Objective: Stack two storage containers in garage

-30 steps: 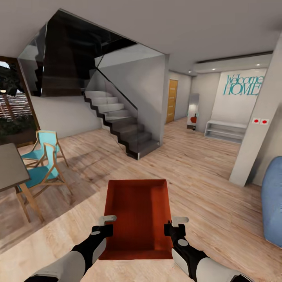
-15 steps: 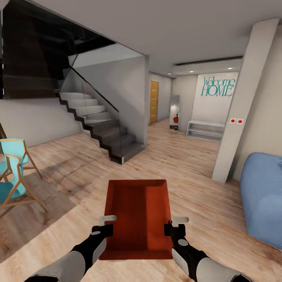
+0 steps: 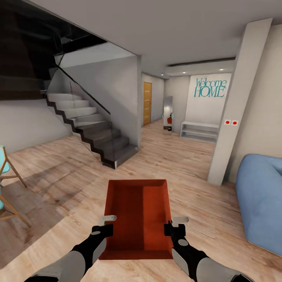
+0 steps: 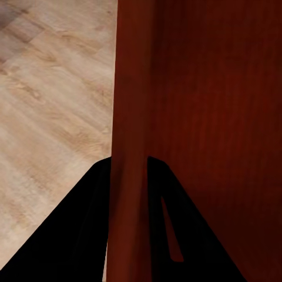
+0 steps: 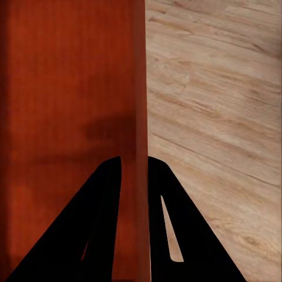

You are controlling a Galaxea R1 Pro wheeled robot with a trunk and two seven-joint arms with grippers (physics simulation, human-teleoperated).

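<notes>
Both hands, left hand (image 3: 108,220) and right hand (image 3: 178,222), grip the orange-red container (image 3: 139,213) above plank floor (image 3: 188,168)

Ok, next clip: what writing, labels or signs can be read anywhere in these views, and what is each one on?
"Welcome HOME": teal lettering on the white far wall, above a low white shelf.
Two small white squares with red dots on the white pillar: no lettering can be made out on them.
The orange bin, held by the left gripper and right gripper, carries no visible label or writing.
</notes>
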